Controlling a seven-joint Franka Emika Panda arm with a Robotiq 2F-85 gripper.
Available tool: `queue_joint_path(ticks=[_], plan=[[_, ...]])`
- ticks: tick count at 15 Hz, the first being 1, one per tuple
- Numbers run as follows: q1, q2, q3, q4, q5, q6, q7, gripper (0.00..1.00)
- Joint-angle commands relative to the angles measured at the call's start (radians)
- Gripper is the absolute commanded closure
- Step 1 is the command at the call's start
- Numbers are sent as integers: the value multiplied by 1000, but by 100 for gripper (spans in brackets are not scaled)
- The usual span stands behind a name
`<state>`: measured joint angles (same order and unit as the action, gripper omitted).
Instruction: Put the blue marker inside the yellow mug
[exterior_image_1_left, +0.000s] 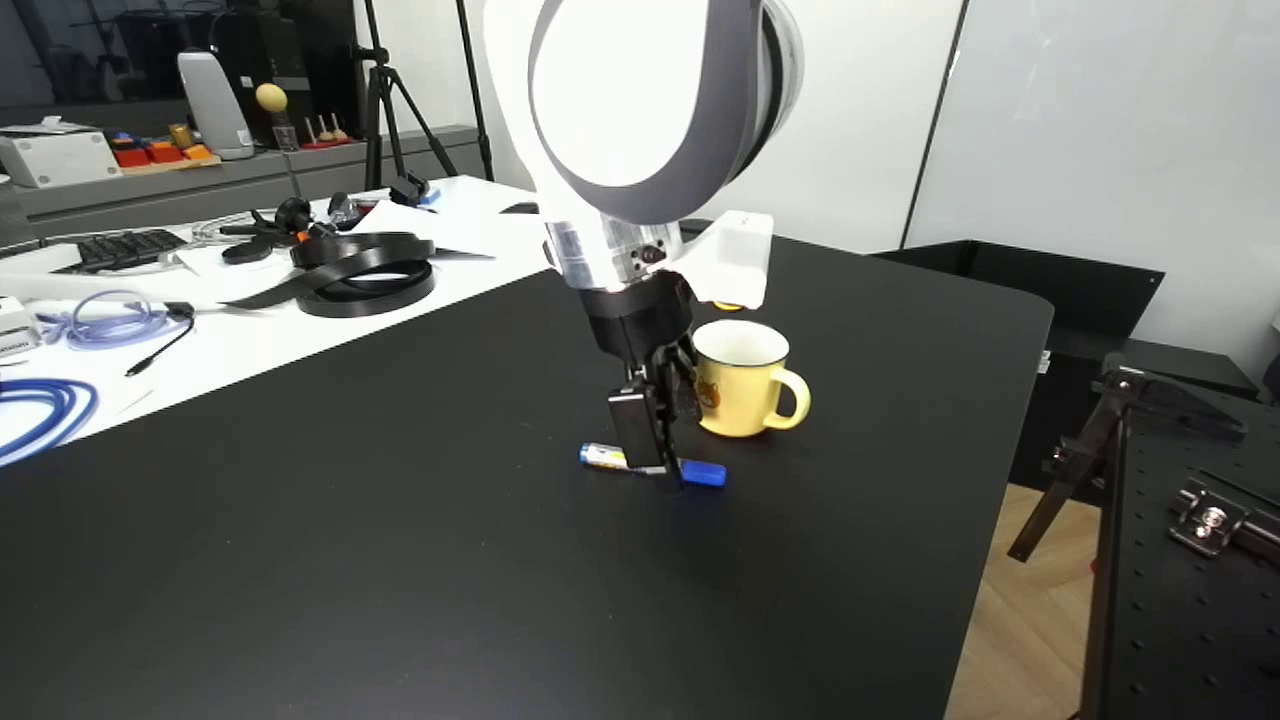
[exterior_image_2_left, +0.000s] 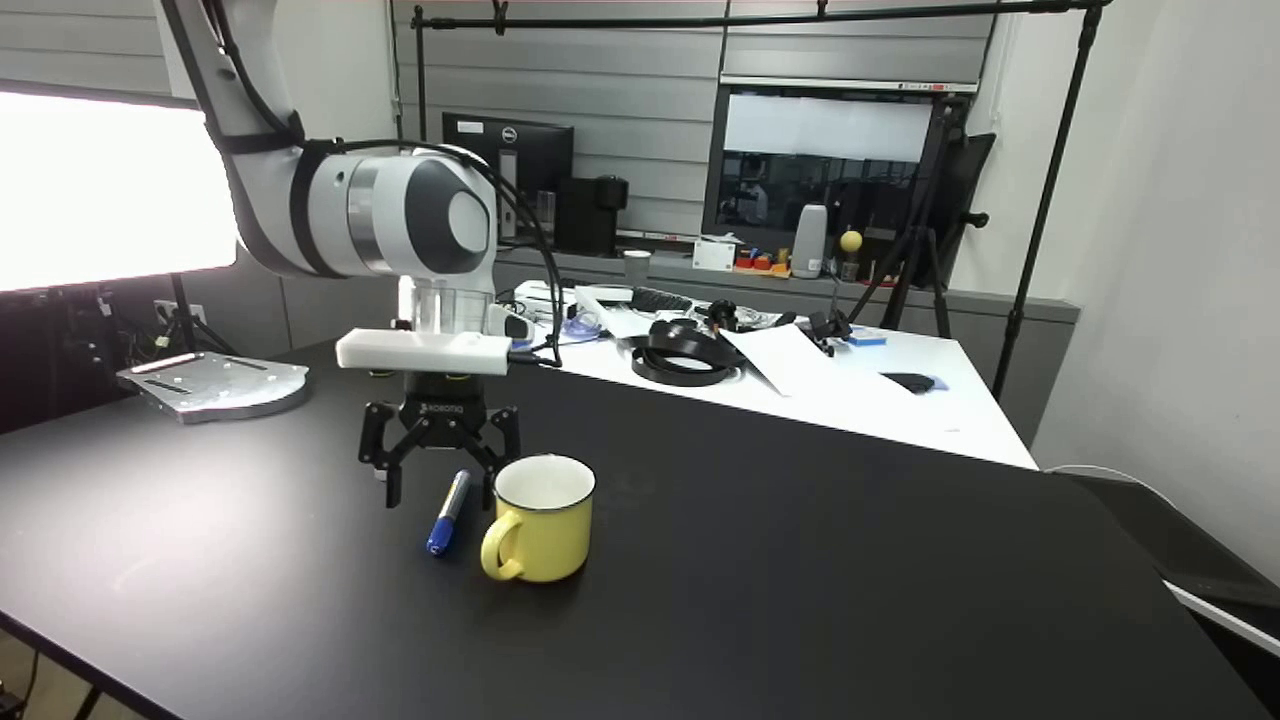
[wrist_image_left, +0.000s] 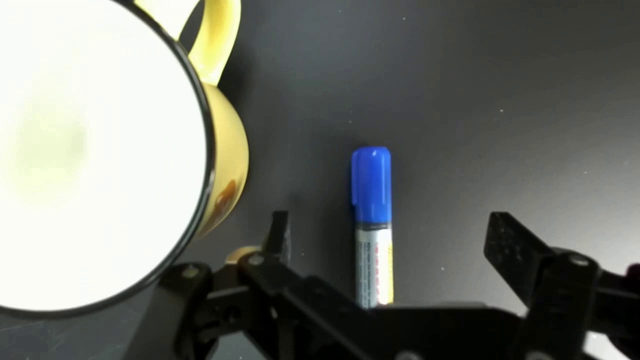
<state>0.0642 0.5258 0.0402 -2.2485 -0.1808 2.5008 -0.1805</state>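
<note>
The blue marker lies flat on the black table in both exterior views, with a blue cap and a white barrel. In the wrist view the marker points cap-up, and its lower end is hidden by the gripper body. The yellow mug stands upright beside it; it also shows in an exterior view and at the left of the wrist view. My gripper is open and low over the marker. In the wrist view the fingers stand on either side of the marker, apart from it. One finger is close to the mug's wall.
The black table carries the marker and the mug. A grey metal plate lies at the table's far side. A white table with black straps, cables and papers adjoins it.
</note>
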Motion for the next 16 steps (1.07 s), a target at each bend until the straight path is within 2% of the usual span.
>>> queue_joint_path(ticks=[1, 3, 7, 13, 16], plan=[[-3, 40, -12, 56, -22, -42, -8, 26], [0, 59, -19, 77, -36, -54, -9, 31], [6, 87, -24, 106, -58, -76, -4, 62], [29, 43, -25, 99, -81, -87, 11, 99], [44, -16, -33, 81, -108, -105, 31, 95]])
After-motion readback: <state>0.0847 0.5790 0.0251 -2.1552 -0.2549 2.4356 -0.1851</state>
